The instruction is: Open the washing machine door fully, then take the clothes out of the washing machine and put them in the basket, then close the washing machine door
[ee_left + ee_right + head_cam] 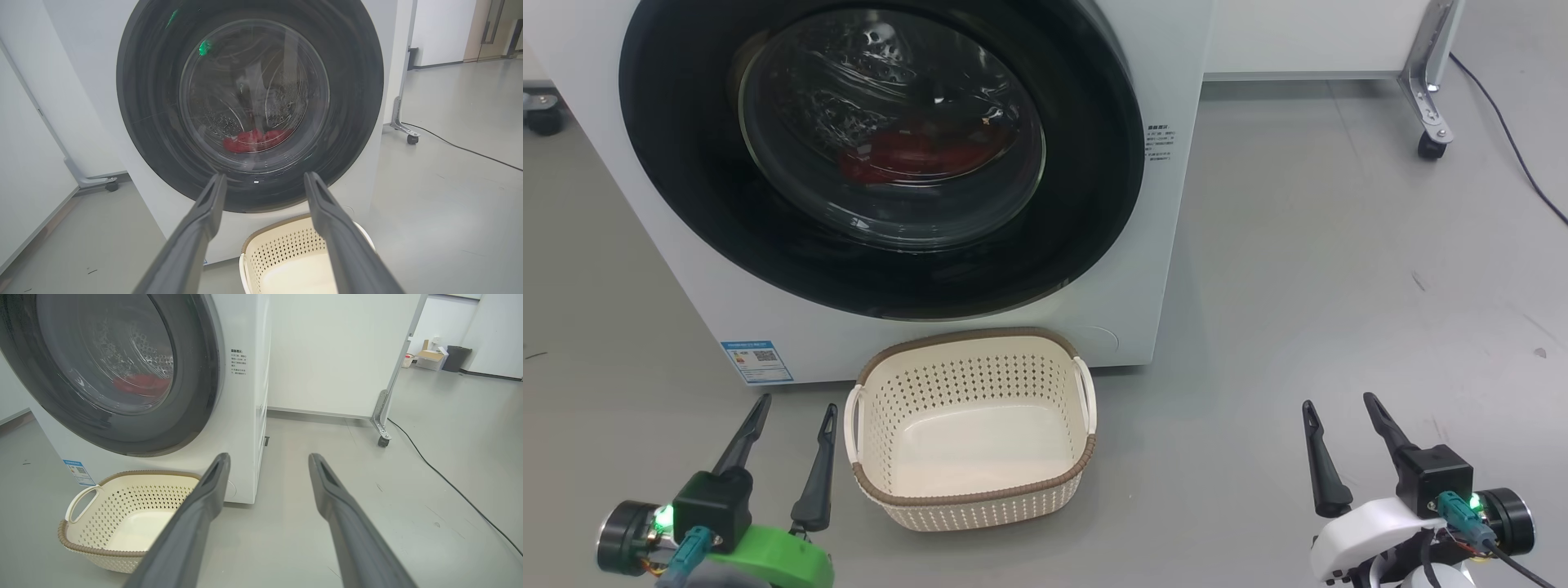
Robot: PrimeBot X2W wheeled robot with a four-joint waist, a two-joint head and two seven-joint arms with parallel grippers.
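The white washing machine stands ahead with its round black-rimmed door shut against the front. Through the glass bowl I see the red clothes lying low in the steel drum, also red clothes in the left wrist view. The cream basket sits empty on the floor just below the door. My left gripper is open at the lower left, beside the basket. My right gripper is open at the lower right, well away from the machine.
Grey floor spreads to the right. A white partition on a castor foot stands at the back right, with a black cable trailing across the floor. Another castor shows at the far left.
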